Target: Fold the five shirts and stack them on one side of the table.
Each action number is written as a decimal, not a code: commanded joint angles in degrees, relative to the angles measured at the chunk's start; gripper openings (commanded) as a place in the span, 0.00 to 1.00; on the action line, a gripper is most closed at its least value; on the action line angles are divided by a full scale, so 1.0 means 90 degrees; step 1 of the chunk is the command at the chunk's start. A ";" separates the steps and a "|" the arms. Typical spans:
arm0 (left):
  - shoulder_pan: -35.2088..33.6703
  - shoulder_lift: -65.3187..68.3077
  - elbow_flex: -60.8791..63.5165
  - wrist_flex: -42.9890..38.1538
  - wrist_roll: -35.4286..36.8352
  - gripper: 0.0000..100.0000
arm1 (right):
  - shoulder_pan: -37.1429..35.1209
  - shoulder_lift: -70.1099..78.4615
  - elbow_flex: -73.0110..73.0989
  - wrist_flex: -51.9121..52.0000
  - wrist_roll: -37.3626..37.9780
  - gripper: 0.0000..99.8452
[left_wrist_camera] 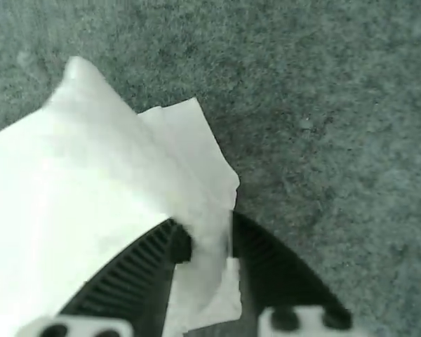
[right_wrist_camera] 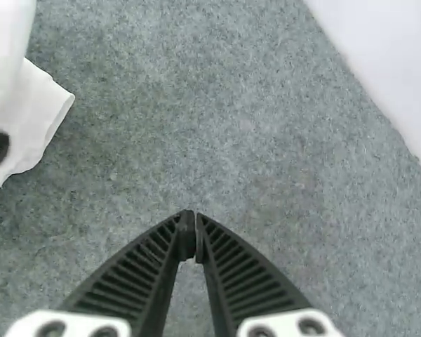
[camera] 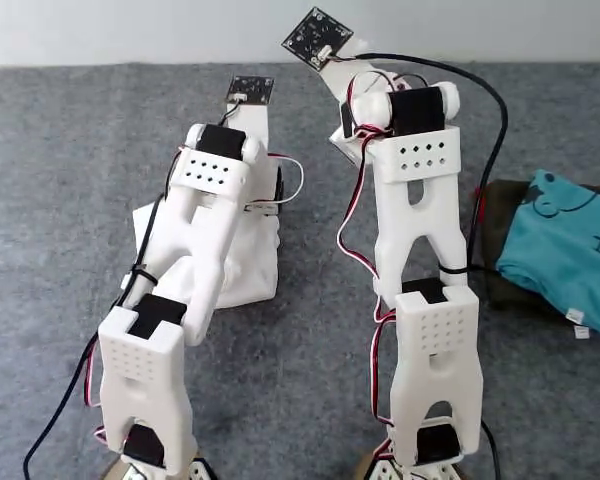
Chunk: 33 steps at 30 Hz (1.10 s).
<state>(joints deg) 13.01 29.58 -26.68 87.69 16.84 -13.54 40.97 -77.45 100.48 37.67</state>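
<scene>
In the high view, a teal cotton shirt is seen lying on a dark olive shirt, well apart from the right arm's gripper, out to its far side. This pile is judged to be the stack begun, with three of five placed. A crumpled white cloth shirt is seen beneath the left arm and not yet folded flat, so the task is judged over halfway, with two shirts left to fold and stack.

In the left wrist view, the left gripper is shown parted around an edge of the white cloth shirt. A strip of cloth lies loose between its jaws, and the bulk of the shirt is spread beside it on the grey carpet-like worktop. In the high view this is covered by the arm.

In the right wrist view, the right gripper is shown clenched on nothing, jaws pressed together over bare worktop. A corner of the white cloth shirt lies ahead of it and apart. That the gripper is empty cannot be judged from the high view.
</scene>
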 commanded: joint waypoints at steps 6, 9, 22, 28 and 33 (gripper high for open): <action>-0.0713 -0.0830 -0.1031 0.1289 0.0010 0.13 | -0.0034 -0.0386 -0.0225 0.0190 -0.0332 0.01; -0.1915 -0.0899 -0.1236 0.1338 0.0000 0.01 | -0.0337 -0.0386 -0.0186 0.0230 -0.0567 0.01; -0.3145 0.0879 -0.0122 -0.0274 -0.0215 0.01 | -0.2847 0.1284 -0.0244 0.0151 -0.1543 0.01; -0.3106 0.1289 -0.0122 -0.0596 -0.0215 0.01 | -0.2965 0.2027 -0.0234 0.0190 -0.1758 0.01; -0.3145 0.1582 -0.0151 -0.0781 0.0049 0.01 | -0.2593 0.2056 -0.0186 0.0288 -0.1758 0.01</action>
<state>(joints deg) -15.12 43.74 -27.56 81.63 15.16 -39.38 60.84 -77.45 100.57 22.37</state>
